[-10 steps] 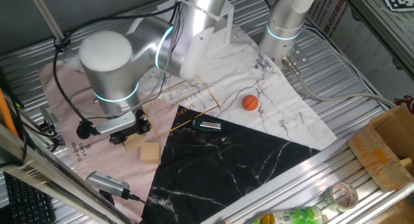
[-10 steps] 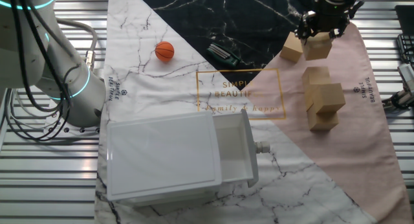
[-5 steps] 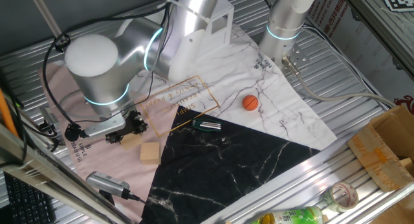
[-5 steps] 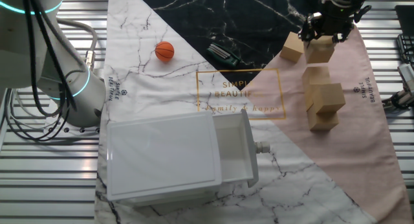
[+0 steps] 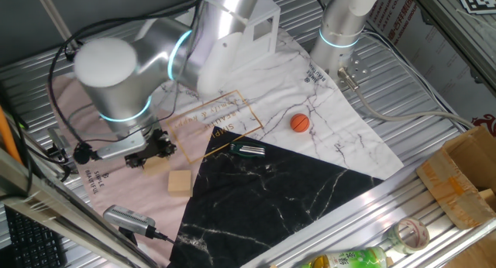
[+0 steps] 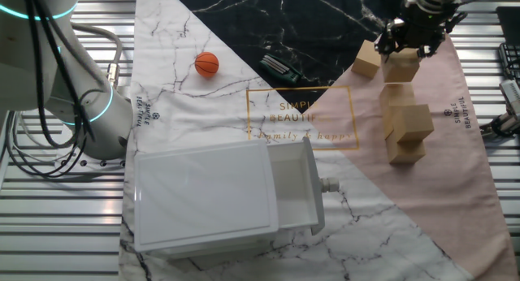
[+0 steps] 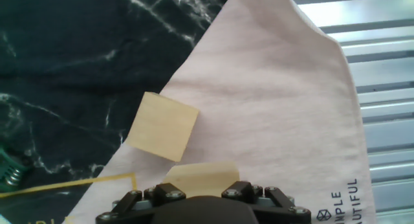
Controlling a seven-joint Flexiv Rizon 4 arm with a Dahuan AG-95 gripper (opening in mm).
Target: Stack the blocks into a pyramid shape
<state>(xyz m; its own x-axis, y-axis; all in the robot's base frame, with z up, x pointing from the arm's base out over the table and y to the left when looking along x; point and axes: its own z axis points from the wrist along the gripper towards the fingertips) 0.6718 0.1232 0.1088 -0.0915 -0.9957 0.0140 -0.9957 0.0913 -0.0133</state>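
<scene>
Black two-finger gripper [image 6: 412,44] sits at upper right of the other fixed view, clamped on a light tan wooden cube [image 6: 401,66] that hangs just under the fingers; hand view shows this held cube [image 7: 197,174] at bottom centre, partly hidden by the gripper body; a second tan cube, loose [image 6: 367,59], lies just left of it at the edge of the pink cloth [image 6: 455,167] beside the black marble sheet [image 6: 268,21]; below, mid right of that view, a cluster of tan cubes [image 6: 406,123] stands close together, at least one raised on others, exact count unclear; small orange ball [image 6: 206,64] and white cabinet with an open drawer sit well apart at left; step in hand, by my reading: carrying a cube toward the cluster; next move calls for lining it squarely over the stack and lowering gently before release.
</scene>
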